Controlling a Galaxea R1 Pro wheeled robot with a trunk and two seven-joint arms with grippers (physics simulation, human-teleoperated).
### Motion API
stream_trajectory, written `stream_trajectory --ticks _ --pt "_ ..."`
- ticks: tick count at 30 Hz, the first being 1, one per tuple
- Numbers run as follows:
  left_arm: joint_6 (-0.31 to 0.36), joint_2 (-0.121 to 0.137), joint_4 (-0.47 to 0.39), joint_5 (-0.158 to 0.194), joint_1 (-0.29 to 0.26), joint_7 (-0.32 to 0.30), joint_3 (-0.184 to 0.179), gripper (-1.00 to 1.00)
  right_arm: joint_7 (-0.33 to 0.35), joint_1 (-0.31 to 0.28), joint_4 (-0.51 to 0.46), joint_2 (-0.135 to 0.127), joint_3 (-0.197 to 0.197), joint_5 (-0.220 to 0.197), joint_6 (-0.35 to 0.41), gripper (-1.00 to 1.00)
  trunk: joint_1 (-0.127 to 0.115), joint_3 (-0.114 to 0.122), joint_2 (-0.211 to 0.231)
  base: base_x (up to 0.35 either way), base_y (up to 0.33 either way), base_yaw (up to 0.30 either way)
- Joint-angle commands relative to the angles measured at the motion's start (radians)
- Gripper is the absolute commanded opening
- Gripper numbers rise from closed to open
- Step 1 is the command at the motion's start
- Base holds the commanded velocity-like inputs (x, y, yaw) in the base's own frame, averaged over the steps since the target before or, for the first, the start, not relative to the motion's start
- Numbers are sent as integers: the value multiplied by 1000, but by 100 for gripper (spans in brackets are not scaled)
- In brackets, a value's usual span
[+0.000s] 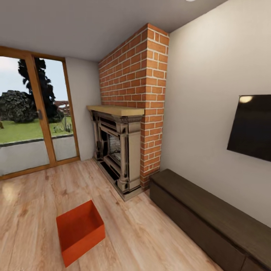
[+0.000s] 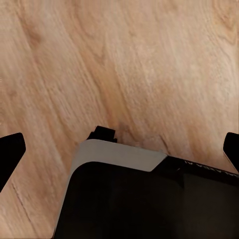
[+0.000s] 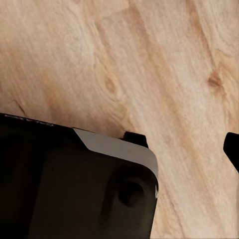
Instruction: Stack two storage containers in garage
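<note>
**One orange-red bin sitting on the living-room floor**

In the head view, a single storage container (image 1: 79, 232) is lying on the light wood-plank floor (image 1: 150, 241) of the living room, near the lower left of the picture. It is sitting open side up, turned at an angle to the planks, with nothing inside it that can be made out. It is standing well apart from the brick-and-stone fireplace (image 1: 120, 150), which is rising against the far wall, and from the long dark cabinet (image 1: 210, 218) running along the right-hand wall under a dark wall screen (image 1: 252, 128). Wood-framed glass doors (image 1: 34, 113) are showing grass and trees at the left.

The left wrist view is looking down at bare planks past part of the robot's dark body (image 2: 149, 199); the left claw (image 2: 123, 147) is showing dark fingertips (image 2: 10, 149) at both picture edges, spread wide and gripping nothing. In the right wrist view, the right claw is showing one fingertip (image 3: 233, 149) over bare planks, so I cannot tell its state.
</note>
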Motion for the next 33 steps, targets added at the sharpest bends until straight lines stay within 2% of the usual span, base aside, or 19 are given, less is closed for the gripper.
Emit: stream_trajectory --ticks 1,20,33 --pt "-3 0 1 7 -1 3 -6 100 -4 -1 3 1 8 -4 -5 100 1 -1 -1 322 0 281" --pt "-3 0 1 7 -1 3 -6 100 -6 -1 2 2 6 -6 -5 100 1 -1 -1 322 0 283" --pt "-3 0 1 7 -1 3 -6 100 -4 -1 3 -3 8 -1 -10 100 1 -1 -1 322 0 55"
